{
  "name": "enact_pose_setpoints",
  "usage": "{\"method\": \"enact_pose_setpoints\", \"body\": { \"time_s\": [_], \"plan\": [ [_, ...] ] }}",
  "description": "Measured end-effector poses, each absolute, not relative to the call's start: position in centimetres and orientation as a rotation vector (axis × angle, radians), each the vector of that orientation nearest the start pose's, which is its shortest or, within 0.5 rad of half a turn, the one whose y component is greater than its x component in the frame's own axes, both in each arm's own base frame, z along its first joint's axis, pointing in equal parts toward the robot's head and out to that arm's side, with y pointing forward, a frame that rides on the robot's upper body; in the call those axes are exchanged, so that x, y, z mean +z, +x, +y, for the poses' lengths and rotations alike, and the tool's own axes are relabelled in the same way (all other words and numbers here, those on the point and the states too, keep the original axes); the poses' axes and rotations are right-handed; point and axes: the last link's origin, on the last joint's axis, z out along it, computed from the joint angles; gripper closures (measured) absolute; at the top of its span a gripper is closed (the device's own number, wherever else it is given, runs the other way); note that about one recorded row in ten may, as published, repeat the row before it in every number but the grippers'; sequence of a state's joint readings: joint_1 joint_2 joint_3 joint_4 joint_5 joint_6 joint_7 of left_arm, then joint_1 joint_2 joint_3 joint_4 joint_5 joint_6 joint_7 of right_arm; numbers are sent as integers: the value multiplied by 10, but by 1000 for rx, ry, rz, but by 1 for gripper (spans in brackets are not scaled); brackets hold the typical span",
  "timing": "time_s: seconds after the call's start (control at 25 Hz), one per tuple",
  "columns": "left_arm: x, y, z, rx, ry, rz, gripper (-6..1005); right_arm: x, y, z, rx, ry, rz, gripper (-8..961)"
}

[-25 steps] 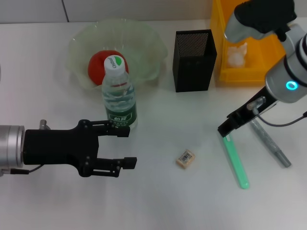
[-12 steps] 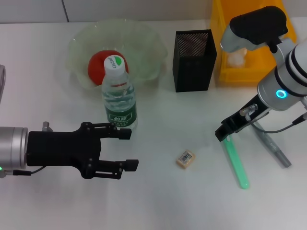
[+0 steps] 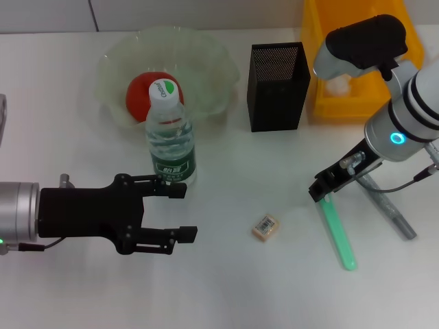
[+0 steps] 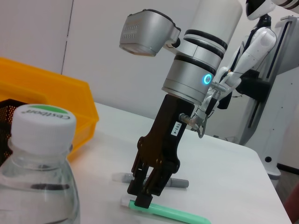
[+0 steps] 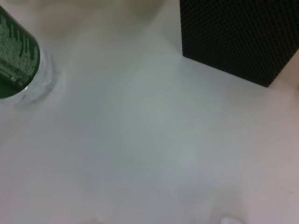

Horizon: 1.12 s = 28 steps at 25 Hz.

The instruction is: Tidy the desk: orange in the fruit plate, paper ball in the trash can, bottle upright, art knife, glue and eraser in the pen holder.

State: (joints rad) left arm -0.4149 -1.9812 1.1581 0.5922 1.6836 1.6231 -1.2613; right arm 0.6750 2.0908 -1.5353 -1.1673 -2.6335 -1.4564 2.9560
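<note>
Down at the far end of a green stick point(image 3: 337, 229) toward the right edge of the desk: right gripper point(image 3: 322, 190), fingers drawn close around the stick's tip, touching or nearly so. Whether actually pinched, cannot tell. Probably the glue or the art knife: slim, rigid, smooth plastic, light, apt to roll or slide; best taken across its width close to one end, so as to drop tip-first into the pen holder point(image 3: 276, 87). Just beside it, a grey stick point(image 3: 387, 204) of the same slender build, likely handled alike.

Open and idle near the left edge: left gripper point(image 3: 180, 212), beside the bottle point(image 3: 169, 137).

Mid-desk toward the front edge: eraser point(image 3: 265, 227), small, tan, blocky, slightly grippy, easily pinched on its long sides.

Already placed: bottle upright, orange point(image 3: 145, 92) in the wavy glass fruit plate point(image 3: 216, 58), paper ball point(image 3: 338, 80) in the yellow trash can point(image 3: 315, 48) at the far right corner
</note>
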Motion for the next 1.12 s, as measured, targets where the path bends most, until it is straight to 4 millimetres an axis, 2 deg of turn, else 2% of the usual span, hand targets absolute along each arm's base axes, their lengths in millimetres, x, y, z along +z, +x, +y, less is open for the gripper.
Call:
{"method": "enact_pose_setpoints", "body": {
  "time_s": [0.04, 0.68, 0.88, 1.12],
  "plan": [
    [-16, -270, 281, -737, -2972, -483, 208, -44, 186, 356, -575, -2371, 1290, 570],
    [-19, -269, 280, -750, -2972, -486, 209, -47, 190, 355, -605, -2366, 1305, 581],
    [-19, -269, 278, -757, -2974, -489, 210, -47, 191, 356, -602, -2362, 1312, 677],
    [-19, -270, 277, -757, -2972, -497, 210, -33, 184, 353, -514, -2369, 1269, 786]
  ]
}}
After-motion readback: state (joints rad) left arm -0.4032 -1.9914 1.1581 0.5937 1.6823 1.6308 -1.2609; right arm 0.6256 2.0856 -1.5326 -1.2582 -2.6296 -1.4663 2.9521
